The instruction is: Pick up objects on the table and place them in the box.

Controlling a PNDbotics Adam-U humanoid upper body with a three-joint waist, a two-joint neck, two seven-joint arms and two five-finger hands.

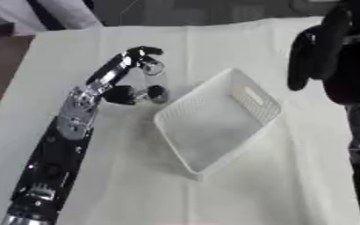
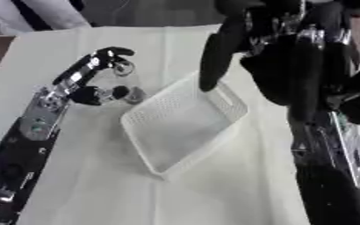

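A white mesh box lies askew in the middle of the white-clothed table, with nothing in it. Just left of it my left hand reaches in from the lower left. Its fingers curl over and its thumb comes up from below, closing round a small clear object that stands on the cloth; its shape is hard to make out. My right hand hangs high and close to the camera at the upper right, fingers half curled and the hand pointing up, holding nothing. It hides the table's far right.
The white cloth covers the table down to the near edge. The table's left edge runs beside a brown floor. My right forearm fills the right side.
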